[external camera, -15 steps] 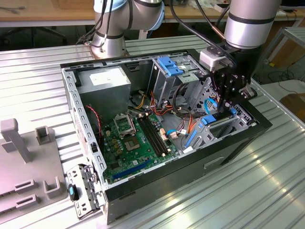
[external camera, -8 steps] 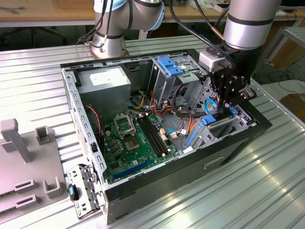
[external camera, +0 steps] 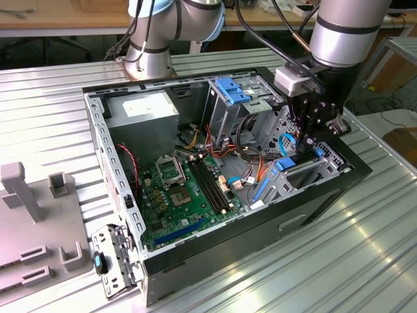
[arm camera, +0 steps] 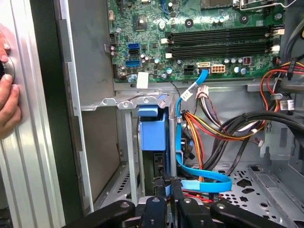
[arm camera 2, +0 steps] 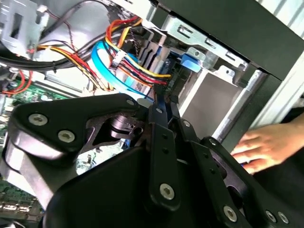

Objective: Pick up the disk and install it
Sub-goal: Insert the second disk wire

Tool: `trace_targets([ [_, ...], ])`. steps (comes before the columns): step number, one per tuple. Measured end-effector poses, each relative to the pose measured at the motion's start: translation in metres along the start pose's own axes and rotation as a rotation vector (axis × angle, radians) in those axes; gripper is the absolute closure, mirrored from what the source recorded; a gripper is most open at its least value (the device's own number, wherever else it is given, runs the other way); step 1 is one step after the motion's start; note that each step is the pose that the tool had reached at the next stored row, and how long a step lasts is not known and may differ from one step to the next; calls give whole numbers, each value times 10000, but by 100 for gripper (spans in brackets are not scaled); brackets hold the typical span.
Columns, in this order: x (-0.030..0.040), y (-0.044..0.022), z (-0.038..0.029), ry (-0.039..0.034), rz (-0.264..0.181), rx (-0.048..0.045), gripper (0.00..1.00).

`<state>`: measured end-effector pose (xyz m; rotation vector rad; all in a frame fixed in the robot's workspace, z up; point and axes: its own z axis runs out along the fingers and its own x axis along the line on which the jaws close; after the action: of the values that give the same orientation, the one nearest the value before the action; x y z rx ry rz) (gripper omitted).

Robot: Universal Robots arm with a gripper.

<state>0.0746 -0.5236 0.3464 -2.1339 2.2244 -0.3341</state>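
Blue plastic marks the disk point(arm camera: 153, 134) in the first wrist view: it stands on edge inside the grey metal drive bay point(arm camera: 124, 147) of the open computer case point(external camera: 195, 261), its blue rails and top tab showing and a strip of its dark body just above the gripper point(arm camera: 168, 183). The gripper's fingers are drawn close together at the near end of the disk, pressed against or pinching its edge; they look clenched on it, though the exact contact is hard to make out. In the exterior view the gripper point(external camera: 311, 147) hangs straight down into the bay at the exterior view's right side of the case, beside a blue bracket point(external camera: 287, 163) on the cage. In the second wrist view the narrow finger pair point(arm camera 2: 161, 107) points at the bay slot, where a blue tab point(arm camera 2: 191, 61) sits at the far end among red, yellow and blue cables point(arm camera 2: 107, 59). A person's hand point(arm camera 2: 263, 145) rests at the edge of the ridged metal table, well apart from the gripper. Judging from this, picking up is done and the disk is largely within its slot; whether it is fully seated cannot be told, and no cable seems plugged into it yet.
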Motion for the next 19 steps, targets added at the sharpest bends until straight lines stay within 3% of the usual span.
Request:
trace_targets([
  [2, 51, -2, 9, -310, 56, -16, 84],
  [4, 105, -3, 15, -736, 133, -39, 84],
  [6, 155, -5, 20, -890, 161, -46, 84],
  [10, 178, -12, -14, -923, 168, -48, 84],
  [15, 271, -15, -4, -983, 187, -52, 84],
  [17, 273, -15, -1, -1023, 193, -54, 84],
  [19, 271, -12, 15, -1115, 210, -67, 84],
])
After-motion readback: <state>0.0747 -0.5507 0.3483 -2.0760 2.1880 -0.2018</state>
